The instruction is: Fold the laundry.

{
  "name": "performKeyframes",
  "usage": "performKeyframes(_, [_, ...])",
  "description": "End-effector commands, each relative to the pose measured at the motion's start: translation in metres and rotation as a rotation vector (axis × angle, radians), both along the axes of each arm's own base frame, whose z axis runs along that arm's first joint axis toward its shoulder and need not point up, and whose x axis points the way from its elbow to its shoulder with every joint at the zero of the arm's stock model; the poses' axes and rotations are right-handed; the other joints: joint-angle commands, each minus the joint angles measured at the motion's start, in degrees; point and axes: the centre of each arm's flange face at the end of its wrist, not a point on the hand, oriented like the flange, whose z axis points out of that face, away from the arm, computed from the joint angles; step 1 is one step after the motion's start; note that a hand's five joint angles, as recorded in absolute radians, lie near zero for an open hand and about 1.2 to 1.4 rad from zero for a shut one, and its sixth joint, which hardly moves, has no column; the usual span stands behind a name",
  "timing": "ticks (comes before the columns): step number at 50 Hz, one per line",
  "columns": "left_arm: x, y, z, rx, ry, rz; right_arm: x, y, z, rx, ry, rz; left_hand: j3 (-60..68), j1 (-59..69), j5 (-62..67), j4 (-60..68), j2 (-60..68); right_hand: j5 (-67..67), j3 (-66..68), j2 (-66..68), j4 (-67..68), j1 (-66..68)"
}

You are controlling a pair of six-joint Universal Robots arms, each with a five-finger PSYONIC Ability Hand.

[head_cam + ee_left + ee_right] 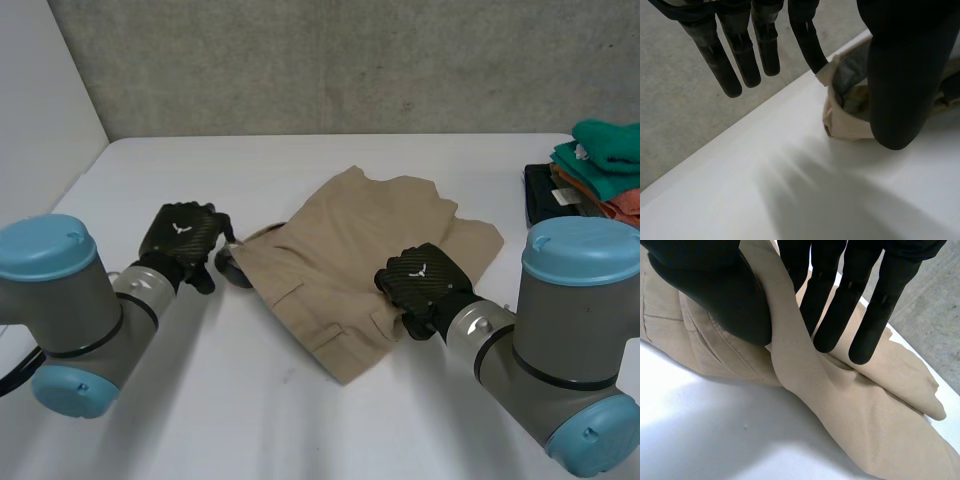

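Beige shorts (350, 250) lie crumpled in the middle of the white table (200, 420). My left hand (180, 235) is at their left waistband corner. In the left wrist view its fingers (740, 55) hang straight, and the raised corner of the shorts (850, 120) stands in the gap between one fingertip and the thumb, touching only the fingertip. My right hand (420, 275) is on the right edge of the shorts. In the right wrist view a fold of the shorts (865, 410) runs up between its thumb (715, 285) and straight fingers, pinched there.
A stack of folded clothes (590, 175), green on top of orange and dark pieces, sits at the table's back right. A grey wall runs behind the table. Bare table lies in front of the shorts and to the left.
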Motion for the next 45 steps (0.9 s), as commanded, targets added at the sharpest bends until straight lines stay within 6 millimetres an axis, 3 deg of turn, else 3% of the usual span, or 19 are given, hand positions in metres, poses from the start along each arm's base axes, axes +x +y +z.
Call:
performKeyframes(1, [-0.008, -0.003, -0.005, -0.040, -0.008, -0.040, 0.003, 0.006, 0.000, 0.009, 0.006, 0.004, -0.29, -5.39, 0.63, 0.40, -0.40, 3.54, 3.63, 3.95, 3.26, 6.61])
performKeyframes(3, [-0.009, -0.004, -0.004, -0.056, 0.003, -0.045, 0.002, 0.006, -0.001, 0.012, 0.012, 0.000, -0.29, -5.39, 0.63, 0.40, -0.40, -1.97, -1.89, -1.57, -2.26, 1.09])
performKeyframes(6, [-0.011, -0.006, -0.003, -0.074, 0.018, -0.047, 0.000, 0.005, 0.000, 0.016, 0.025, -0.015, -0.45, -5.56, 0.46, 0.23, -0.57, -38.06, -37.97, -37.66, -38.35, -34.99])
performKeyframes(9, [-0.012, -0.007, -0.002, -0.086, 0.025, -0.049, -0.003, 0.005, 0.002, 0.032, 0.037, -0.039, -0.62, -5.73, 0.29, 0.06, -0.74, -57.19, -57.10, -56.79, -57.47, -54.12])
performKeyframes(15, [-0.012, -0.003, 0.000, -0.083, 0.024, -0.052, -0.011, 0.004, 0.020, 0.025, 0.021, -0.063, -1.30, -6.40, -0.38, -0.61, -1.41, -57.19, -57.10, -56.79, -57.47, -54.12])
performKeyframes(21, [-0.007, 0.002, 0.008, -0.084, 0.029, -0.050, -0.023, 0.004, 0.051, 0.005, -0.018, -0.077, 0.54, -4.57, 1.45, 1.22, 0.42, -57.19, -57.10, -56.79, -57.47, -54.12])
performKeyframes(23, [-0.005, 0.003, 0.011, -0.091, 0.030, -0.049, -0.026, 0.004, 0.055, 0.008, -0.021, -0.076, 10.25, 5.15, 11.16, 10.93, 10.14, -57.19, -57.10, -56.79, -57.47, -54.12])
performKeyframes(24, [-0.002, 0.004, 0.014, -0.092, 0.031, -0.041, -0.028, 0.005, 0.058, 0.017, -0.019, -0.069, 22.13, 17.03, 23.05, 22.82, 22.02, -57.19, -57.10, -56.79, -57.47, -54.12])
performKeyframes(27, [0.006, 0.008, 0.020, -0.083, 0.037, -0.025, -0.030, 0.005, 0.058, 0.034, -0.014, -0.061, 28.47, 23.36, 29.38, 29.15, 28.35, -57.19, -57.10, -56.79, -57.47, -54.12])
performKeyframes(30, [0.014, 0.011, 0.028, -0.082, 0.054, -0.009, -0.031, 0.004, 0.057, 0.035, -0.008, -0.065, 21.62, 16.52, 22.54, 22.31, 21.51, -57.19, -57.10, -56.79, -57.47, -54.12])
performKeyframes(31, [0.018, 0.013, 0.033, -0.072, 0.074, -0.004, -0.032, 0.001, 0.054, 0.041, -0.001, -0.070, 5.93, 0.82, 6.84, 6.61, 5.81, -57.19, -57.10, -56.79, -57.47, -54.12])
performKeyframes(33, [0.020, 0.019, 0.040, -0.050, 0.107, -0.017, -0.033, -0.002, 0.049, 0.050, 0.006, -0.071, -12.63, -17.74, -11.72, -11.95, -12.75, -57.19, -57.10, -56.79, -57.47, -54.12])
performKeyframes(40, [0.023, 0.018, 0.035, 0.002, 0.144, -0.065, -0.031, -0.003, 0.038, 0.077, 0.019, -0.069, -15.13, -20.24, -14.22, -14.45, -15.25, -57.19, -57.10, -56.79, -57.47, -54.12])
performKeyframes(45, [0.019, -0.008, 0.011, -0.015, 0.096, -0.082, -0.029, 0.000, 0.035, 0.075, 0.019, -0.061, -15.13, -20.24, -14.22, -14.45, -15.25, -57.19, -57.10, -56.79, -57.47, -54.12])
